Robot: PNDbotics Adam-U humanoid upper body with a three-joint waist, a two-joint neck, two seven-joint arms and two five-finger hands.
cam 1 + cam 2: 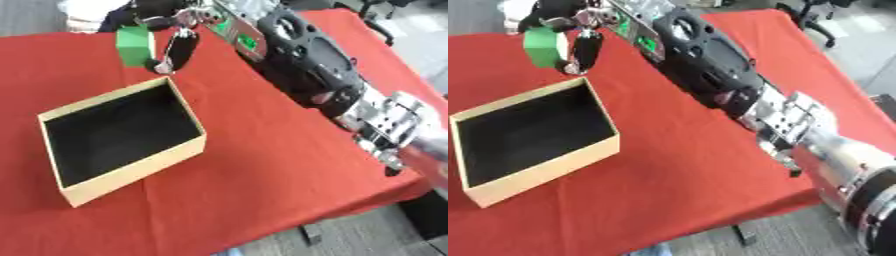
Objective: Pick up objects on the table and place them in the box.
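Observation:
A green block hangs at the far side of the red table, just beyond the far corner of the box. My right hand is curled on it, with black fingers down its right side and the rest of the hand over its top. My right arm stretches from the lower right across the table to that spot. The tan box with a black inside stands open at the left, and nothing shows in it. My left hand is out of sight.
The table's near edge runs slantwise along the bottom, with grey floor below it. A dark chair stands past the far right corner. Something white shows at the far left edge.

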